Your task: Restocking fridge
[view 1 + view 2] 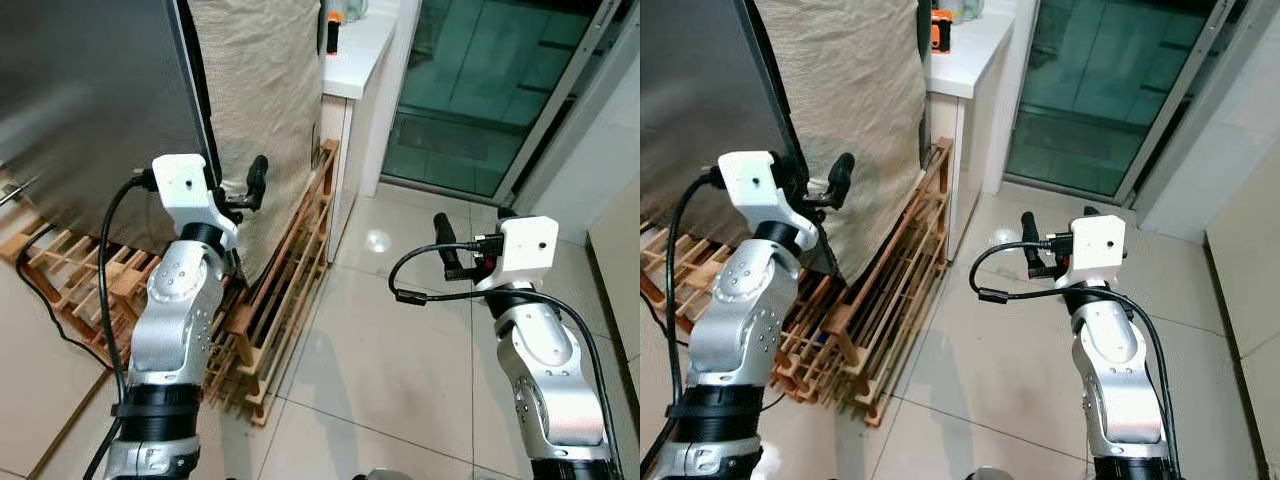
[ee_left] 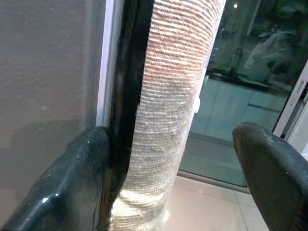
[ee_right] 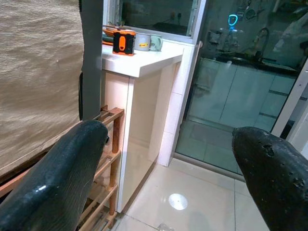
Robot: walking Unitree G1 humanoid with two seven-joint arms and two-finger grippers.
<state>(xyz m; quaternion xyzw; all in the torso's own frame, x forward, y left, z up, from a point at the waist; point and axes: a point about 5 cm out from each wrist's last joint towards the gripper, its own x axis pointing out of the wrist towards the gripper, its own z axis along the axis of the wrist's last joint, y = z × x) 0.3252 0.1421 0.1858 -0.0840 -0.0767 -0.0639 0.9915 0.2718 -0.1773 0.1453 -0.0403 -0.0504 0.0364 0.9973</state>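
Note:
The fridge (image 1: pixel 90 90) stands at the left, its steel door facing me. A beige woven cloth (image 1: pixel 265 100) covers the side next to it. My left gripper (image 2: pixel 178 144) is raised at the door's right edge and open. One of its fingers (image 2: pixel 72 187) rests against the black door seal (image 2: pixel 127 96); the other hangs free past the cloth. My right gripper (image 3: pixel 173 144) is open and holds nothing. It hovers over the tiled floor (image 1: pixel 400 350) to the right, pointing toward the counter.
A low wooden slatted rack (image 1: pixel 290 260) lies on the floor along the fridge's foot. A white counter (image 1: pixel 355 50) behind it carries an orange-and-black object (image 3: pixel 123 42) and cups. A glass sliding door (image 1: pixel 480 90) closes the back right.

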